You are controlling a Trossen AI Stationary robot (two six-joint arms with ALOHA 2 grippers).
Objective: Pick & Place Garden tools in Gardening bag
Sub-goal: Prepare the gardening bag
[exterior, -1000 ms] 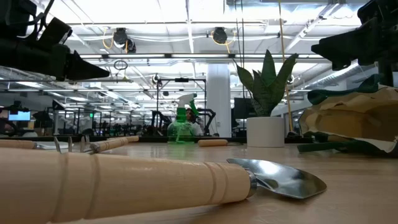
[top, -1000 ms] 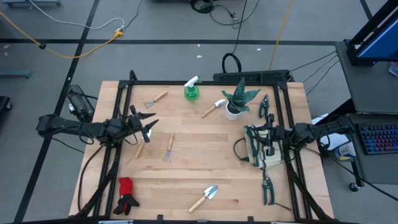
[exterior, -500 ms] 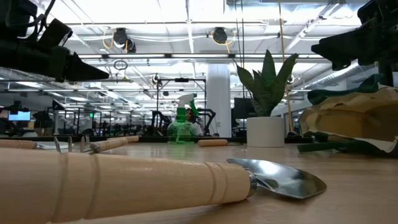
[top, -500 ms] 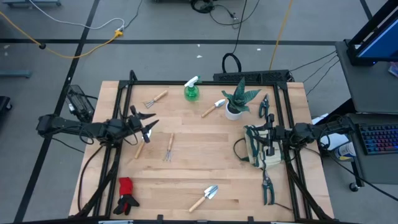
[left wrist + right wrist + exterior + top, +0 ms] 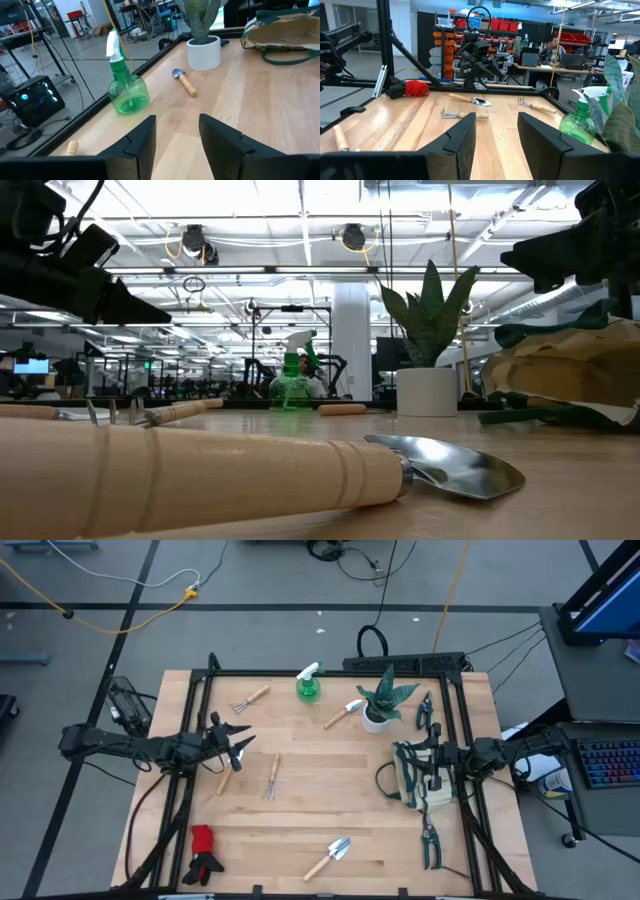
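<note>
My left gripper (image 5: 240,745) is open and empty above the table's left part; it also shows in its wrist view (image 5: 177,125). A wooden-handled tool (image 5: 225,780) and a fork (image 5: 270,776) lie just near of it. The green spray bottle (image 5: 127,90), a rake (image 5: 250,698) and a small trowel (image 5: 184,82) lie toward the far edge. My right gripper (image 5: 428,762) is open and empty above the beige and green bag (image 5: 420,780), which sits at the right. A trowel (image 5: 445,465) lies at the near edge, and red-and-black gloves (image 5: 205,852) at the near left.
A spiky plant in a white pot (image 5: 380,705) stands just far of the bag. One pair of shears (image 5: 425,710) lies at the far right, another (image 5: 430,840) near of the bag. A black frame (image 5: 330,672) edges the table. People sit in the room beyond (image 5: 552,45).
My left gripper has gone down a little, still open. Nothing else has moved.
</note>
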